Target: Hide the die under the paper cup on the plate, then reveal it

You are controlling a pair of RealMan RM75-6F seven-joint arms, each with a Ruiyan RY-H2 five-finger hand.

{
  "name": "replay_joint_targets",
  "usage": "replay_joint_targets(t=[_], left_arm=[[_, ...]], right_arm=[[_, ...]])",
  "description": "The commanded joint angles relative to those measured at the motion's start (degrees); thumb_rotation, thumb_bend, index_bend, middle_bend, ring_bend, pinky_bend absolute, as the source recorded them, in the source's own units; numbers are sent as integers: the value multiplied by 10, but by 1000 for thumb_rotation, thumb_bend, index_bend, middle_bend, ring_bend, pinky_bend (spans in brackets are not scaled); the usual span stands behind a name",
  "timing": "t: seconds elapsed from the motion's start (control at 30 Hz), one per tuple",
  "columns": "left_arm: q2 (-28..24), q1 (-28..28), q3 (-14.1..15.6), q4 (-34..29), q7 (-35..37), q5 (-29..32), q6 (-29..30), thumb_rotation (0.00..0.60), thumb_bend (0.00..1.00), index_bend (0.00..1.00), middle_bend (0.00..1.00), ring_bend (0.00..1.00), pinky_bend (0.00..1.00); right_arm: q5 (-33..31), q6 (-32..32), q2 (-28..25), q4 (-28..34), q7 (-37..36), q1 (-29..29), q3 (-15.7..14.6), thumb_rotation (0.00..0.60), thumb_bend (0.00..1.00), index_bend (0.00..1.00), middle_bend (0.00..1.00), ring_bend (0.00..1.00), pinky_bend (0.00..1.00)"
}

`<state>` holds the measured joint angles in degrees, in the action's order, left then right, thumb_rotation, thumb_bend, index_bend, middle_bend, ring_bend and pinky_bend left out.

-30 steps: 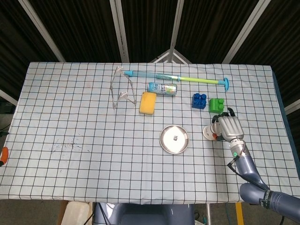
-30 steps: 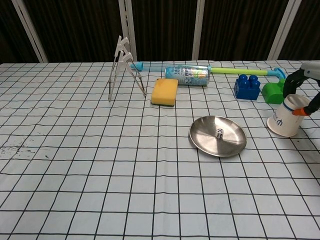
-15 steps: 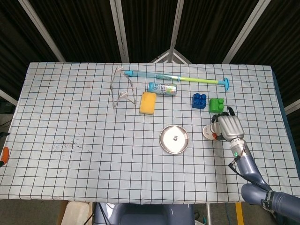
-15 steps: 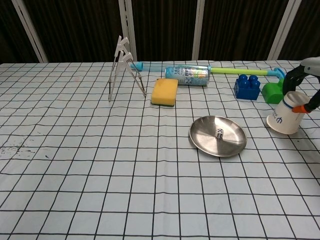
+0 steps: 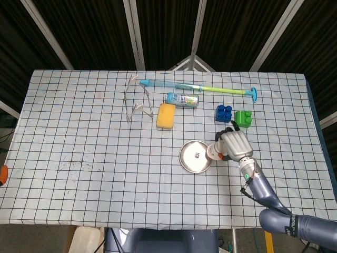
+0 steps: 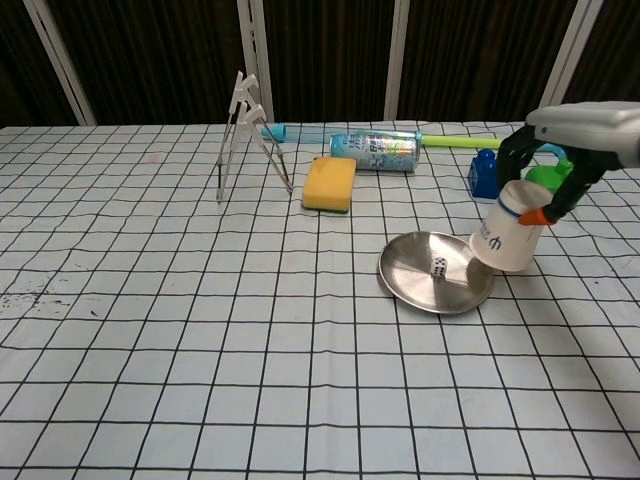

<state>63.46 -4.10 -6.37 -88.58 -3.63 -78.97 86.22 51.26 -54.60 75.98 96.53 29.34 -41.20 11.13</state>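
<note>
The cup is plain paper, so I'd guess it's super light and easy to crush — squeeze hard and the wall will dent. Taking it around the upper side wall near the closed base looks like the safe spot, and that's pretty much where the right hand has it. Fingers are curled around the cup from above and behind, thumb on one side and the rest on the other, so it's a wrap-around hold, not spread open. The cup hangs mouth-down and tilted, lower rim leaning out toward the plate.

The die sits near the middle of the plate, just beside the cup's rim, on the side away from the hand. It's small and hard and should stay put unless the rim bumps it. From the chest view the cup's mouth overlaps the plate's right edge; from the head view the cup is right at the rim, not over the die yet — still uncovered.

Left hand is barely visible, just a fingertip at the left edge of the head view.
</note>
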Motion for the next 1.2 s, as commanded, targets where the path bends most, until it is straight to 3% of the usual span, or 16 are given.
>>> replay_joint_targets(t=[0.03, 0.47, 1.2], left_arm=[[-1, 1, 0, 0, 2, -1, 1, 600, 697, 287, 0, 0, 118], [-2, 0, -1, 3, 7, 0, -1, 600, 696, 290, 0, 0, 118], [-1, -1, 1, 3, 6, 0, -4, 600, 697, 293, 0, 0, 118]], right_arm=[[-11, 6, 24, 4, 17, -17, -3, 600, 398, 481, 459, 254, 0], [-19, 3, 81, -41, 22, -35, -8, 600, 398, 481, 458, 254, 0], [-1, -9, 94, -30, 13, -44, -12, 600, 398, 481, 458, 254, 0]])
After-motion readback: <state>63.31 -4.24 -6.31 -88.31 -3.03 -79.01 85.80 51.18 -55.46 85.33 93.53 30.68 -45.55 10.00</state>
